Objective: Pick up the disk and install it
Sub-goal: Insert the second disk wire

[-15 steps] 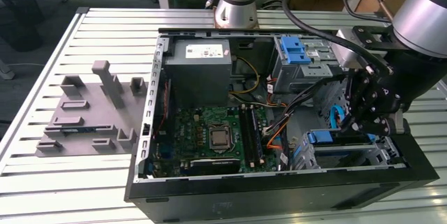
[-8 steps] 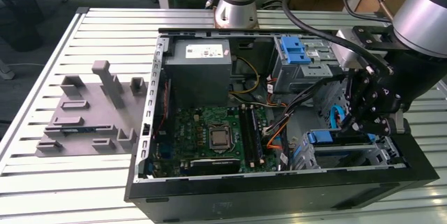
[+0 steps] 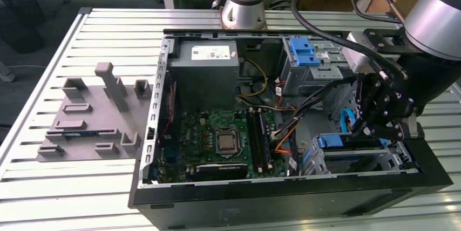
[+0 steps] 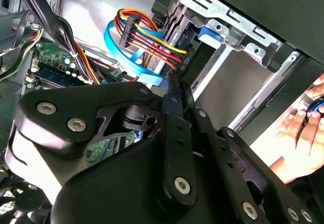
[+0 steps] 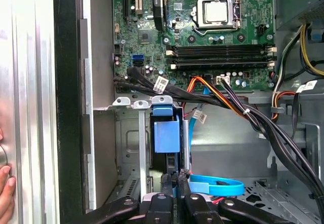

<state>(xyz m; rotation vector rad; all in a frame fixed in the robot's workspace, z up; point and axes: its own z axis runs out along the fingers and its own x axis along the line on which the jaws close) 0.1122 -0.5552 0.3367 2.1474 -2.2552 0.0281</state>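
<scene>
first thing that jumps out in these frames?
The open computer case on the slatted table, its green motherboard bare in the middle. At the exterior view's right, the gripper reaches down into the drive bay, where the first wrist view shows its jaws closed on the edge of the blue-framed disk standing in the metal cage. A person's hand rests just outside the case.

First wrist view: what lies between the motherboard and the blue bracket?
In the first wrist view, a bundle of black and orange cables crosses between motherboard and blue bracket.
</scene>
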